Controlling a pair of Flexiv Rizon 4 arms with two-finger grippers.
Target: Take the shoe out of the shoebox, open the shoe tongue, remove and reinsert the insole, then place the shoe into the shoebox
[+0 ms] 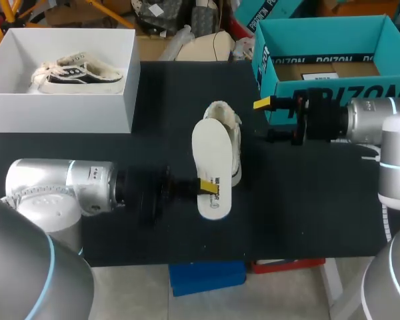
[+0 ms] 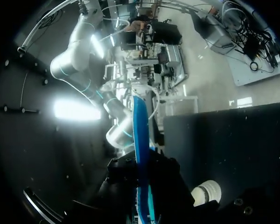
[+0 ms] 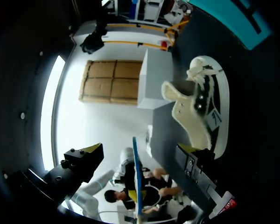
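**Insole out of shoe, held over bench by L fingers**

Nearest, coming in from L: L arm (image 1: 60, 187), w/ L fingers (image 1: 209, 187) clenched on near end of insole (image 1: 212, 157), one yellow tip on its top face. Insole white side up, blue edge in wrist views, held level above bench (image 1: 307, 213), running near-to-far. From overhead, overlaps L side of shoe. Just R of insole, a bit farther: shoe (image 1: 235, 143), white, lying on bench, apart from insole per R wrist view. Farther R: R fingers (image 1: 265, 104) released, spread wide, nothing betw. them, pointing L toward shoe's far end. Far L: white shoebox (image 1: 67, 117), open, w/ second shoe (image 1: 77, 75) inside. Far R: teal box (image 1: 333, 92), open, just behind R fingers.
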